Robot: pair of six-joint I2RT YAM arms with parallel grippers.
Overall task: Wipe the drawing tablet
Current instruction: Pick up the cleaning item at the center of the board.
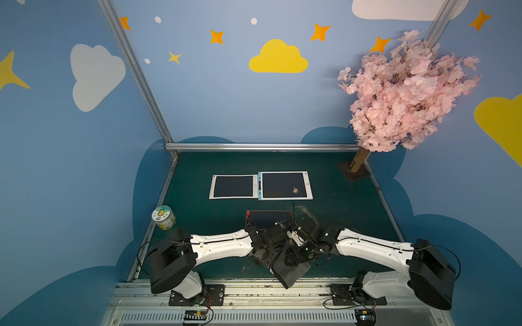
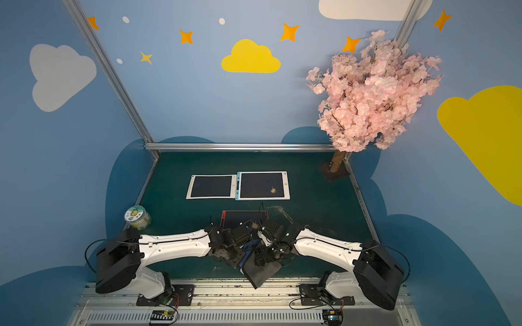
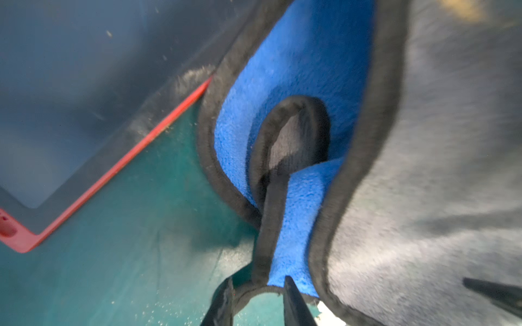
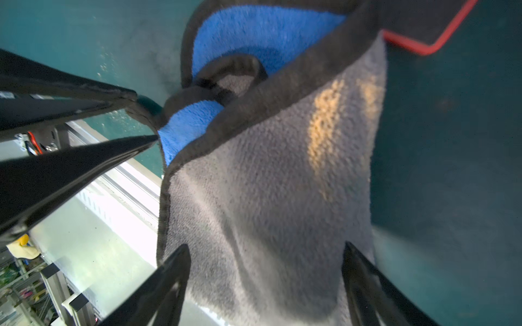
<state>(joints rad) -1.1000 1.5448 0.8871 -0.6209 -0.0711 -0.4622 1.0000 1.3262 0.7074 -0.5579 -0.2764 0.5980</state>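
One cloth [image 4: 268, 175]: left gripper [image 4: 147, 117] pinches hem, right gripper [image 4: 265, 249] gapes astride (red tablet [image 1: 268, 218] just beyond).

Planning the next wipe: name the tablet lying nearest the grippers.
The red-framed tablet, alone in the near row; the white-framed tablet and blue-framed tablet lie side by side farther back.

We see our left gripper [image 1: 275, 252] and right gripper [image 1: 296, 258] close together, with a grey cloth [image 1: 289, 272] hanging at them. Just beyond them lies a red-framed drawing tablet [image 1: 268, 218]. Farther out are a white-framed tablet [image 1: 233, 186] and a blue-edged tablet [image 1: 285, 185]. A jar [image 1: 163, 218] stands off the left gripper's outer side.
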